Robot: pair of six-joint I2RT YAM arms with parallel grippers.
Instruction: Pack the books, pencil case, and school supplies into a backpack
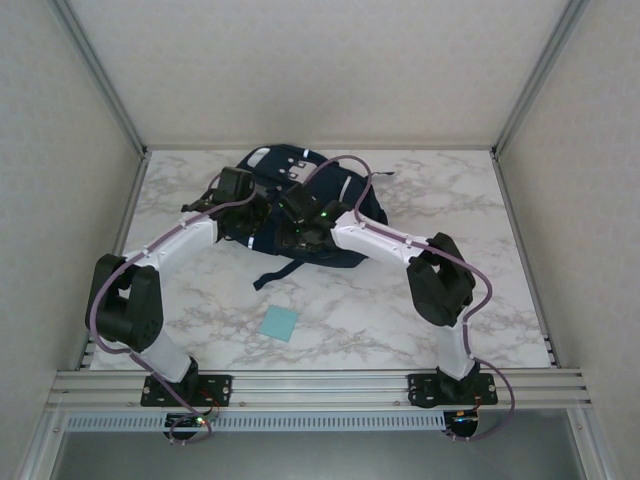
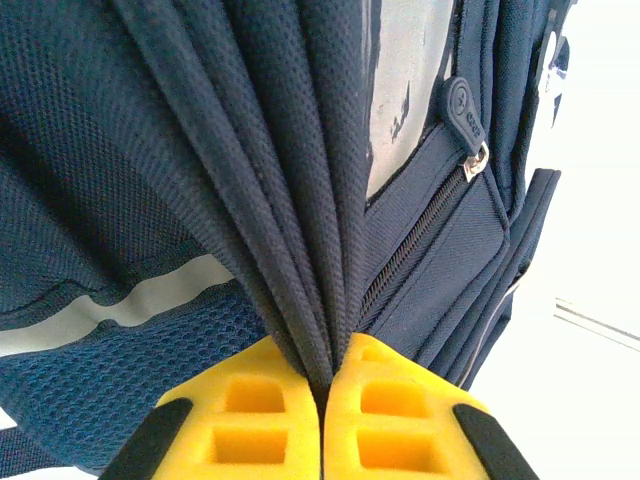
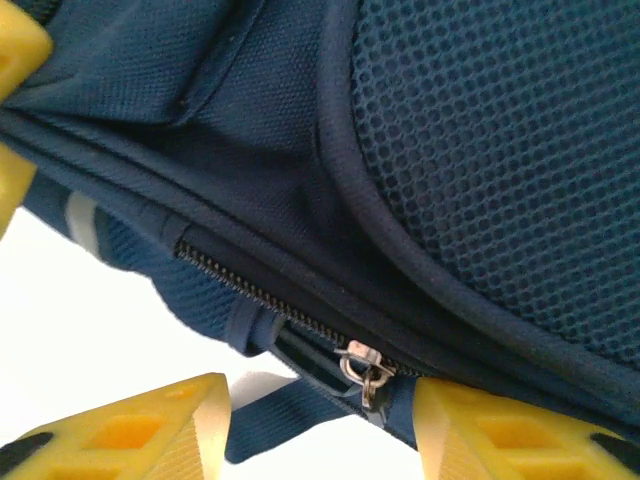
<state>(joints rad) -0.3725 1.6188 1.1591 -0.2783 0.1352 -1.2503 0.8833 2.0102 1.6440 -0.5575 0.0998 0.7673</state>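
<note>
The navy backpack [image 1: 300, 190] lies at the back middle of the marble table. My left gripper [image 1: 247, 207] is on its left side, shut on a bunch of navy fabric folds [image 2: 300, 200]; its yellow fingertips [image 2: 250, 400] pinch the cloth. My right gripper [image 1: 303, 228] is at the pack's front edge, open. In the right wrist view the right gripper [image 3: 322, 392] has a metal zipper slider [image 3: 365, 364] between its spread yellow fingers [image 3: 480, 430], which do not touch it. A small light-blue square pad [image 1: 279, 323] lies flat in front of the pack. The books and pencil case are out of view.
A dark strap [image 1: 268, 279] trails from the pack toward the pad. A second zipper with a round pull tab [image 2: 462, 108] runs beside a grey patch [image 2: 405, 80]. Frame posts and walls bound the table on the left, right and back.
</note>
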